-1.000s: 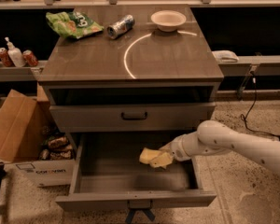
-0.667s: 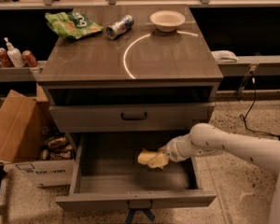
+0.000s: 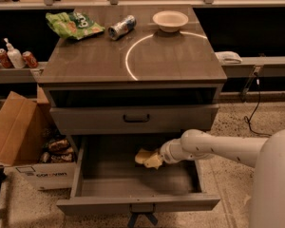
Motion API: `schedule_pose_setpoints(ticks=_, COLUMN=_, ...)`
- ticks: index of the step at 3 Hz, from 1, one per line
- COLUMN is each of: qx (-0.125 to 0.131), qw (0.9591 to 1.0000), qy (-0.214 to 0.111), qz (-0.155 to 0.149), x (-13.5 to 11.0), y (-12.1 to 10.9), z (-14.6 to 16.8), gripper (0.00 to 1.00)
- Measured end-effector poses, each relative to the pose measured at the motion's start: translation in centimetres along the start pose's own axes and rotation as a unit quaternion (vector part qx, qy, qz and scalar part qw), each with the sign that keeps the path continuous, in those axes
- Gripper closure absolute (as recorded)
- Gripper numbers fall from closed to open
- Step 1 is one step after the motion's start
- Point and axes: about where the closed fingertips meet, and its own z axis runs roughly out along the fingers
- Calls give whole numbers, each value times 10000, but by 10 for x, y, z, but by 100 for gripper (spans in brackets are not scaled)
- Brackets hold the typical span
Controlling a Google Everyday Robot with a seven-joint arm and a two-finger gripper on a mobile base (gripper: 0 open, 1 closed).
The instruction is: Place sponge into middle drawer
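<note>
A robot's gripper (image 3: 156, 159), reaching in from the right on a white arm (image 3: 213, 148), is letting go of the sponge (image 3: 143, 156) inside the open middle drawer (image 3: 137, 203) of a grey cabinet, with the job close to done but not finished. The drawer stands pulled out toward the near side, its flat grey floor bare apart from the load above it. The sponge sits over the middle of that floor, toward the far wall, and appears to hang just above the bottom rather than rest on it, though the view does not settle this. The gripper is opening at the sponge's right end. What is left, by the look of it, is to finish letting go and draw the arm out to the right. The sponge itself shows as a pale-yellow, soft block with rounded corners, lumpy at the gripper. Above, the drawer front with a dark bar handle (image 3: 133, 118) is closed, and on the cabinet top (image 3: 147, 56) lie a green bag (image 3: 73, 23), a can (image 3: 122, 26) and a white bowl (image 3: 170, 20).
</note>
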Motion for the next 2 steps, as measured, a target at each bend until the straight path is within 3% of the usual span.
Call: schedule_pose_setpoints(ticks=2, qx=132, qw=9998, qy=-145, qz=52, x=-16, y=2, z=8, gripper=12)
